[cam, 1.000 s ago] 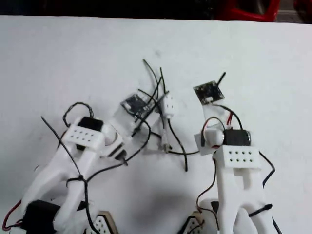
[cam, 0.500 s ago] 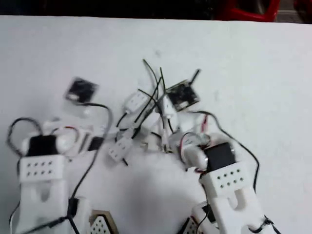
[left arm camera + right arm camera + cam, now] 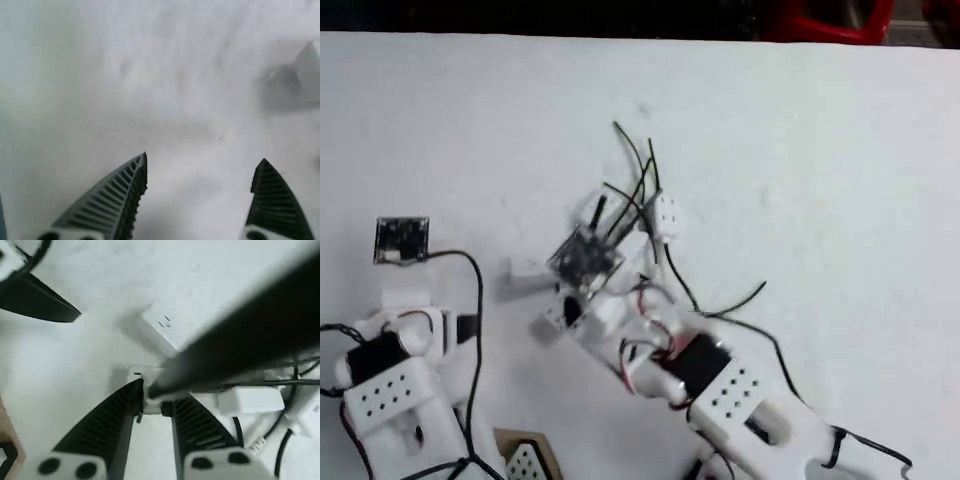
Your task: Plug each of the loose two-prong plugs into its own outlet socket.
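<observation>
The right arm has swung left into the tangle of cords at the middle of the tabletop. Its jaws are now clamped on a small white piece, probably a plug, with a two-slot outlet just beyond it. The left arm has drawn back to the near left, jaws wide apart over bare tabletop. One plug seems in hand, but none looks seated yet.
</observation>
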{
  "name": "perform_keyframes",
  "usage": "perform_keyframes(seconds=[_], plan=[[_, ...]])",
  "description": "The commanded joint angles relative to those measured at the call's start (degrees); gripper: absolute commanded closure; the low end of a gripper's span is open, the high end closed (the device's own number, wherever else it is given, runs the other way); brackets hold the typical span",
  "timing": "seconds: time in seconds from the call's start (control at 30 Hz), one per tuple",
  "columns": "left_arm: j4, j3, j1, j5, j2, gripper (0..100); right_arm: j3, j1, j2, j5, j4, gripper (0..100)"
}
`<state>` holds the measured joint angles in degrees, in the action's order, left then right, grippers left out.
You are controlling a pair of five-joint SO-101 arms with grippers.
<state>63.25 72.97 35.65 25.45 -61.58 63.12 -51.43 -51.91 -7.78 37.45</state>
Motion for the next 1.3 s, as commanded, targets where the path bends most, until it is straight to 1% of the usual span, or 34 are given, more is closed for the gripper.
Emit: perform_keyframes(seconds=[0.0,0.17,0.3,0.43,0.6,0.73,0.9,1.17,1.27], plan=[[-4.2,3.3,0.8,-3.1,-3.6,67,1.8,-2.9,-1.3,0.4,-7.4,98.1],[-4.0,4.5,0.8,-4.2,-6.2,67,1.5,-4.5,2.0,0.5,-8.6,98.1],[-4.0,4.7,0.8,-4.1,-6.3,67,-2.0,-4.5,10.8,0.9,-8.7,98.1],[-4.0,5.5,0.8,-4.0,-6.5,67,-7.0,-4.5,19.1,5.0,-8.7,98.1],[-4.0,5.5,0.8,-4.0,-6.5,67,-10.9,-3.8,25.8,5.3,-8.7,98.1],[-4.0,5.6,0.8,-4.0,-6.5,67,-12.7,-1.7,28.3,5.4,-8.9,98.1],[-5.3,6.7,0.8,-4.0,-6.5,67,-12.5,-0.7,31.7,5.4,-12.8,98.1],[-5.5,6.7,0.8,-4.0,-6.5,67,-12.5,-1.0,33.1,5.5,-12.0,98.1],[-5.5,6.8,0.8,-4.0,-6.5,67,-12.8,-1.0,33.0,5.5,-9.7,98.1]])
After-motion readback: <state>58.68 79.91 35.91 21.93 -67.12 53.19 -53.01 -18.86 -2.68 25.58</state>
